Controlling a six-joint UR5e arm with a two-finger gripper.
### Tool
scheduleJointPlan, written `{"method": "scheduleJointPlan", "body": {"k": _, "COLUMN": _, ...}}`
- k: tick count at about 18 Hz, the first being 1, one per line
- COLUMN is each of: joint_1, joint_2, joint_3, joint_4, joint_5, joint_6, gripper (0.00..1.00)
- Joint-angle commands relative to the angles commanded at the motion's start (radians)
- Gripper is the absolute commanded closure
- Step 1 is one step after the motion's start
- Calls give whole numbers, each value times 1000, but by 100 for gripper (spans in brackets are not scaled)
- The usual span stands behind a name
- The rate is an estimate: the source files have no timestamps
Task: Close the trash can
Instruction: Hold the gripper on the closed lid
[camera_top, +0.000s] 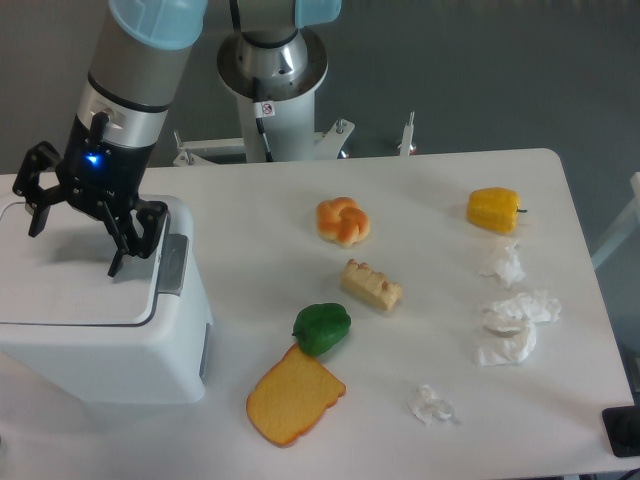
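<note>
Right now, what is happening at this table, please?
A single robot arm holds its gripper over the lid of the white trash can at the left of the table. The fingers are spread open and grip nothing. The lid appears to lie flat and closed. Toy foods and crumpled paper lie untouched to the right.

A single fixed camera looks down steeply from above the table's (440, 190) near edge, facing the arm's pedestal (272, 70) at the far edge. It stands at middling range: the far right corner shows, while the left and near edges are cut off. The trash can (100, 340) fills the near left.
</note>
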Motion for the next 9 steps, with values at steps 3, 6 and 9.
{"method": "scheduleJointPlan", "body": {"k": 3, "joint_1": -2, "joint_2": -2, "joint_3": 0, "joint_4": 0, "joint_5": -2, "joint_6": -3, "gripper": 0}}
{"method": "scheduleJointPlan", "body": {"k": 6, "joint_1": -2, "joint_2": -3, "joint_3": 0, "joint_4": 0, "joint_5": -2, "joint_6": -2, "gripper": 0}}
{"method": "scheduleJointPlan", "body": {"k": 9, "joint_1": 0, "joint_2": -3, "joint_3": 0, "joint_4": 0, "joint_5": -3, "joint_6": -8, "gripper": 0}}
